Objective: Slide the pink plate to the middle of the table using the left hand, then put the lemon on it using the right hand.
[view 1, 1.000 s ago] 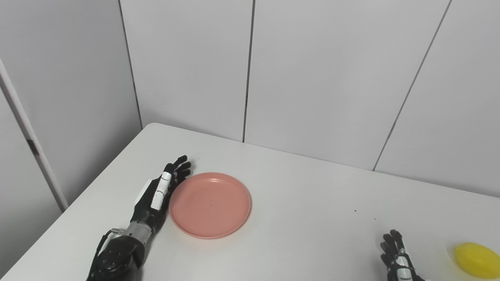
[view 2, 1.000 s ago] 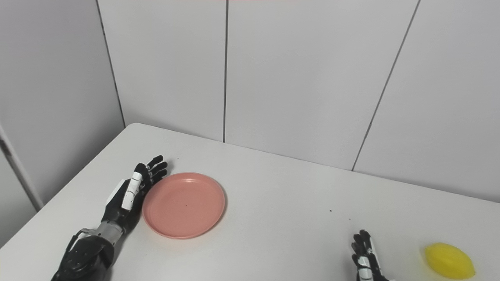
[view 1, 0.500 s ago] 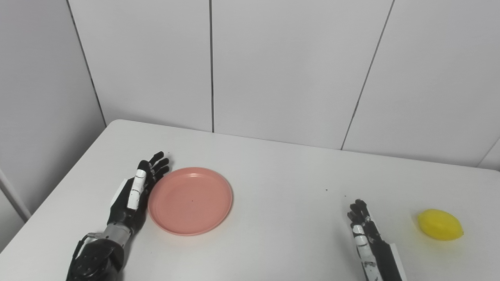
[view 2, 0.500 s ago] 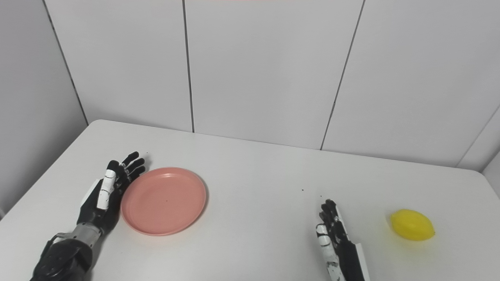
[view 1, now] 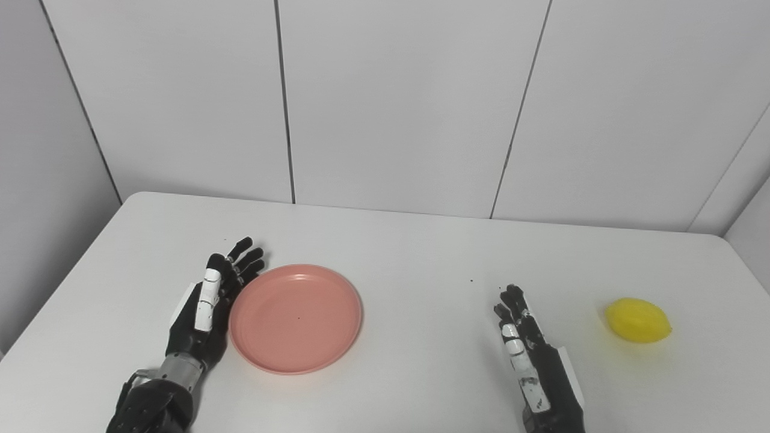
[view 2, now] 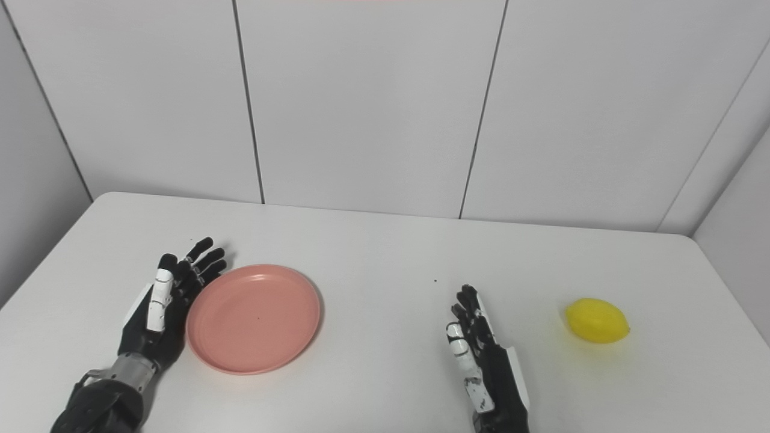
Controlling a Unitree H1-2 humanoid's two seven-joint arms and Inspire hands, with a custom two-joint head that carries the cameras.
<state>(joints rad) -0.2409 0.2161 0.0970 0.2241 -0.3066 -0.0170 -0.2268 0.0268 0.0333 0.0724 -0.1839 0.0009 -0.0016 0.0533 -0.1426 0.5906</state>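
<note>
White tabletop (view 1: 421, 258), camera panned only: we log pink plate (view 1: 296, 318) unmoved against our left hand (view 1: 207, 304), fingers released; lemon (view 1: 637, 320) well right of our empty, open right hand (view 1: 532, 355); slide still pending.

Two head cameras, set side by side, look down and forward across the white bench (view 1: 421, 252) toward a panelled wall (view 1: 391, 102), from near its front edge with both arms entering at the bottom. Both views share almost the whole scene: the plate (view 1: 296, 317) on the left, the lemon (view 1: 637, 320) on the right, the left hand (view 1: 207, 304) and right hand (view 1: 532, 355). In the right eye view everything sits a little further left, and more of the bench's right end shows.
</note>
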